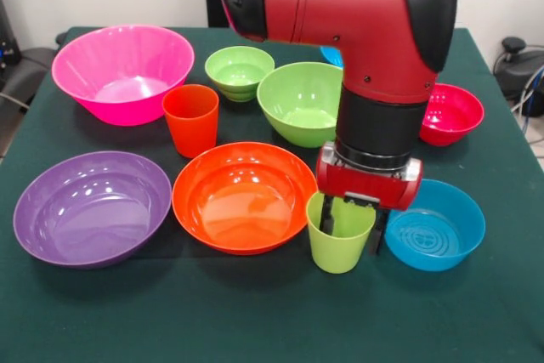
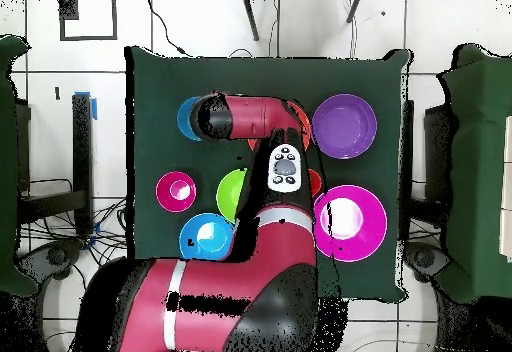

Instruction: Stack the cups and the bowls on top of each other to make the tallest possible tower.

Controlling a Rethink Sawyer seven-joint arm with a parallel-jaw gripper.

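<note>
Your gripper point(image 1: 350, 225) stood low over the lime green cup point(image 1: 340, 240) near the front of the tabletop point(image 1: 102, 312), one dark finger point(image 1: 326, 214) reaching down inside the cup's mouth and the other point(image 1: 379, 231) outside its wall on the blue-bowl side, so the jaws straddled the rim at a wide spread; they had not closed on the wall yet. The cup stood upright on the cloth, just beside the large orange bowl point(image 1: 244, 196) on one side and the blue bowl point(image 1: 434, 225) on the other. In my judgement you were at the grasp itself: close squarely on that one wall and lift straight up, because a sideways drag would knock the cup into either neighbour. No tower stood yet; every piece rested singly, so a wide base mattered. The medium green bowl point(image 1: 302, 101) lay behind the arm and looked a fair seat for the cup. The orange cup point(image 1: 190, 118), the small green bowl point(image 1: 239, 71), the pink bowl point(image 1: 123, 71), the purple bowl point(image 1: 92, 207) and the red bowl point(image 1: 450, 113) lay further out. From overhead the arm hid the cup and most of the middle of the cloth.
</note>
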